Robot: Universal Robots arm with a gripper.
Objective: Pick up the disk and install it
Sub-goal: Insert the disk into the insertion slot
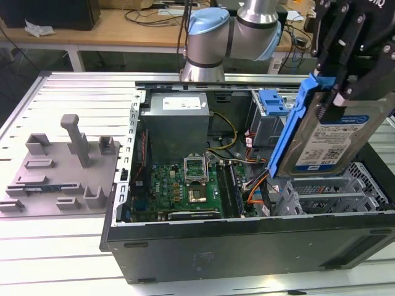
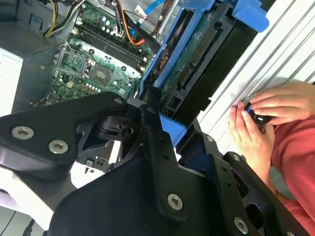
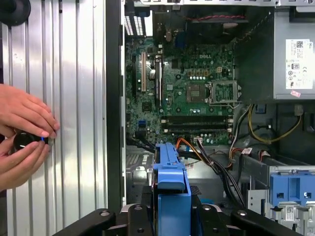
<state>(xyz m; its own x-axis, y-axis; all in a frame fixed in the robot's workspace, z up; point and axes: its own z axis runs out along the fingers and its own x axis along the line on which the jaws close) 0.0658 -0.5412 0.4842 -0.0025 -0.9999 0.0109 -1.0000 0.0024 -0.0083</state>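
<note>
Black fingers (image 1: 355, 58) are clenched on the disk (image 1: 327, 139), holding it on edge and tilted in the air. It hangs over the open computer case (image 1: 247, 246), at its end toward the exterior view's right. The case lies on the slatted metal table (image 1: 92, 92), with a person's hands (image 3: 24, 132) beside it.

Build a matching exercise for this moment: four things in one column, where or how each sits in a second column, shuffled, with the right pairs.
Things
1. disk
2. motherboard
3. grey fixture plate
4. person's hands

Places and states
A. lying flat at the bottom of the open computer case
B. on the table outside the case, at the exterior view's left
C. closed around a small dark object beside the case
D. clamped in the gripper, tilted on edge above the case

Pairs: 1-D, 2-A, 3-B, 4-C
</note>
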